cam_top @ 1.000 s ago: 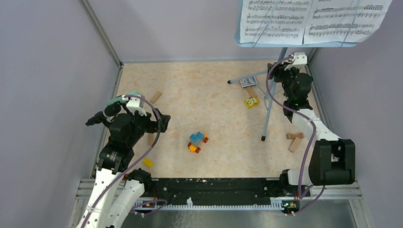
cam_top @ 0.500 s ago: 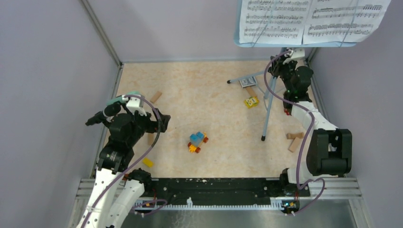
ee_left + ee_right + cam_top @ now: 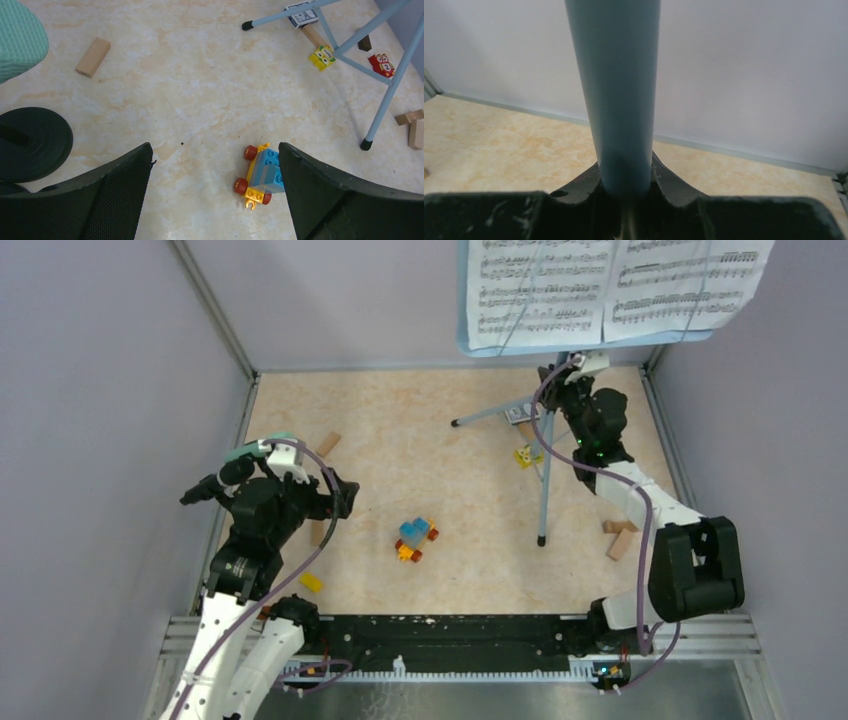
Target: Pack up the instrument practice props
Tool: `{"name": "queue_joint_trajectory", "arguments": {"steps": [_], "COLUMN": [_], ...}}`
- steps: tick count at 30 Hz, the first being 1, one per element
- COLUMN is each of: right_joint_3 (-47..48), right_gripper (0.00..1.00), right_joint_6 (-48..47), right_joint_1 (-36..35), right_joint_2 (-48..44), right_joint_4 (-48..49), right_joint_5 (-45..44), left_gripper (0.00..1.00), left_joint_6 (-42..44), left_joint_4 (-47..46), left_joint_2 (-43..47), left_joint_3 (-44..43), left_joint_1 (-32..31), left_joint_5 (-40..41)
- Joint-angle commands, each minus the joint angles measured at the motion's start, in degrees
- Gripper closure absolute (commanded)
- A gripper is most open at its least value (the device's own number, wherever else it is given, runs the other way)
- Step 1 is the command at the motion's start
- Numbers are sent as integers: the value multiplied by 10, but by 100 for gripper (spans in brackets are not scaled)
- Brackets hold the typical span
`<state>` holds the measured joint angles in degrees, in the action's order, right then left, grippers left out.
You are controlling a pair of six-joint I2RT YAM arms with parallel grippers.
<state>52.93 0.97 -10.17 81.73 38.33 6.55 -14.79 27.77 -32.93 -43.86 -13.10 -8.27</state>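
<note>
At the far left, a mint mic (image 3: 17, 42) and the black round base (image 3: 30, 145) of a mic holder show at the edge of the left wrist view, close beside the left gripper (image 3: 215, 150). That gripper hangs over the table (image 3: 400, 420) with its fingers spread wide and nothing between them. A tan block (image 3: 93, 57) lies apart from it towards the back. Near the middle sits a brick car (image 3: 415, 538), blue and yellow with red wheels. Right of it stand the tripod legs (image 3: 545, 480), with one foot on the table just right of the car and another reaching left at the back. A yellow brick (image 3: 528, 454) lies between them. The right gripper (image 3: 565, 375) is clamped on the pole (image 3: 616, 100), which fills the gap between its fingers, just under the desk (image 3: 480, 345). The desk stands high at the back right and carries white pages (image 3: 540, 285). Tan blocks (image 3: 620, 535) lie by the right wall.
</note>
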Motion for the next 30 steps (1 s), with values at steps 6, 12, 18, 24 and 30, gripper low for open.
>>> {"name": "queue_joint_trajectory", "arguments": {"steps": [6, 12, 18, 24, 30], "right_joint_3": [41, 98, 125, 124, 91], "right_gripper": [100, 100, 100, 100, 80], "right_joint_6": [112, 176, 153, 99, 56], "right_joint_1": [-180, -262, -339, -384, -390], "right_joint_2": [-33, 5, 49, 69, 51], "right_joint_4": [-83, -164, -141, -105, -80], "right_joint_5": [-244, -379, -443, -480, -469], "left_gripper": [1, 1, 1, 1, 1], "left_joint_6": [6, 6, 6, 6, 6], "left_joint_4": [-28, -27, -26, -27, -26], "left_joint_2": [-6, -7, -6, -6, -8], "left_joint_3": [2, 2, 3, 3, 3], "left_joint_1": [4, 3, 4, 4, 3], "left_joint_5": [1, 1, 1, 0, 1]}}
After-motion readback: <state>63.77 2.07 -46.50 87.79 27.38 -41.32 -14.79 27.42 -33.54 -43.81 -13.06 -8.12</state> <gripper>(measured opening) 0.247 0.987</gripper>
